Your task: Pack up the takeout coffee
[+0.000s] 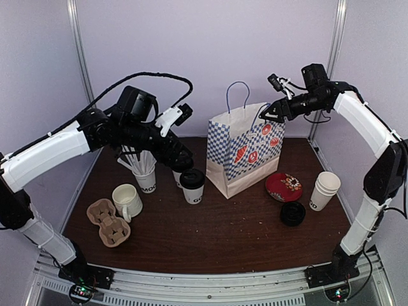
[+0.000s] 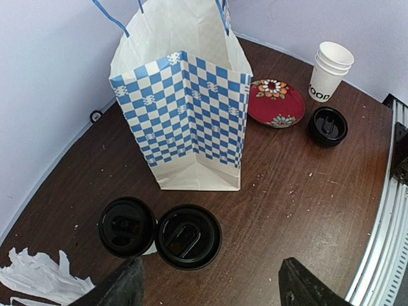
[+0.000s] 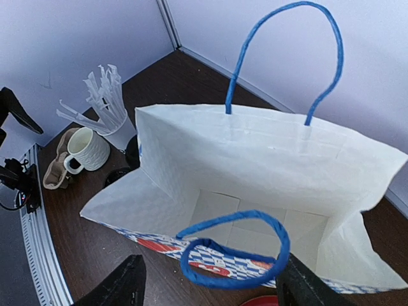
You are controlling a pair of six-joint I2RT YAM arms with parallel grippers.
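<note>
Two takeout coffee cups with black lids stand side by side left of the bag, one in front (image 1: 192, 185) (image 2: 188, 236) and one behind (image 1: 178, 173) (image 2: 127, 226). My left gripper (image 1: 183, 160) (image 2: 210, 290) hovers open just above them, both lids lying ahead of its fingers (image 2: 121, 287) and nothing between them. The blue-checked paper bag (image 1: 245, 153) (image 2: 185, 108) (image 3: 255, 159) stands upright, open and empty. My right gripper (image 1: 268, 115) (image 3: 210, 290) hangs open over its right rim. The bag's near blue handle (image 3: 280, 245) droops as a loop between the fingers, ungripped.
A cup of white straws (image 1: 145, 175) (image 3: 105, 95), a cream mug (image 1: 127, 201) (image 3: 86, 148) and a cardboard cup carrier (image 1: 108, 221) sit at the left. Right of the bag are a red patterned dish (image 1: 284, 187) (image 2: 275, 102), a loose black lid (image 1: 292, 213) (image 2: 327, 125) and stacked white cups (image 1: 325, 190) (image 2: 329, 71).
</note>
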